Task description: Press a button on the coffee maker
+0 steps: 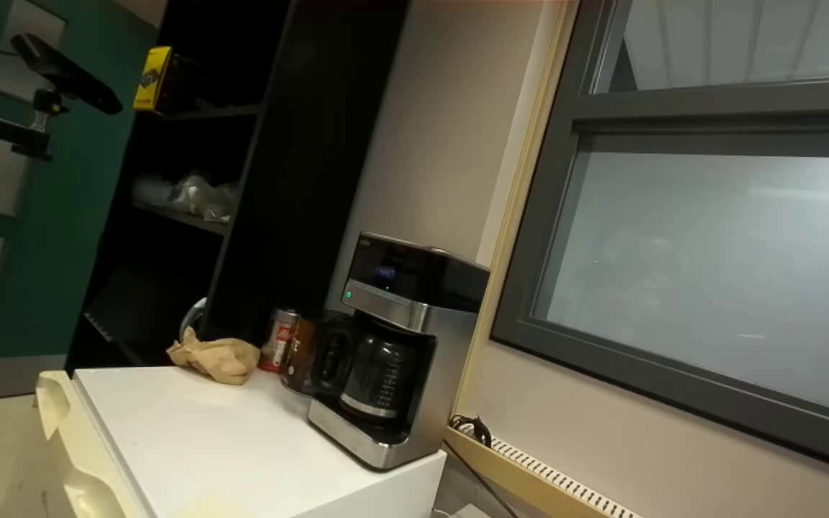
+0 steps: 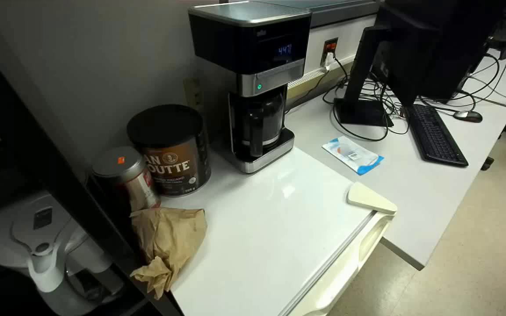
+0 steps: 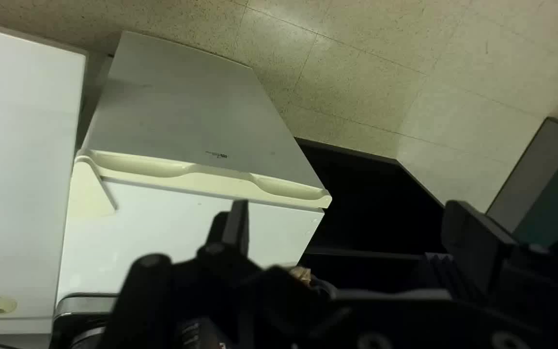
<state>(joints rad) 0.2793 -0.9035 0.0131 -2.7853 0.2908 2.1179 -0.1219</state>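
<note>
The black and silver coffee maker (image 1: 449, 367) stands upright on a white fridge top in both exterior views, and its dark upper body (image 2: 224, 41) shows a lit blue display. A small green-lit button (image 2: 259, 87) sits on its silver control band (image 2: 279, 77); the button (image 1: 348, 294) also glows in an exterior view. The dark glass carafe (image 2: 268, 120) is in its place. In the wrist view a corner of the coffee maker (image 3: 85, 304) shows at the lower left. My gripper (image 3: 349, 218) is open and empty. Neither exterior view shows the gripper.
A large coffee can (image 2: 178, 169), a small reddish can (image 2: 141, 186) and a crumpled paper bag (image 2: 171, 241) stand beside the coffee maker. A black shelf (image 1: 314, 165) rises behind them. A desk (image 2: 402, 193) with a monitor, cables and keyboard (image 2: 435, 134) adjoins the fridge.
</note>
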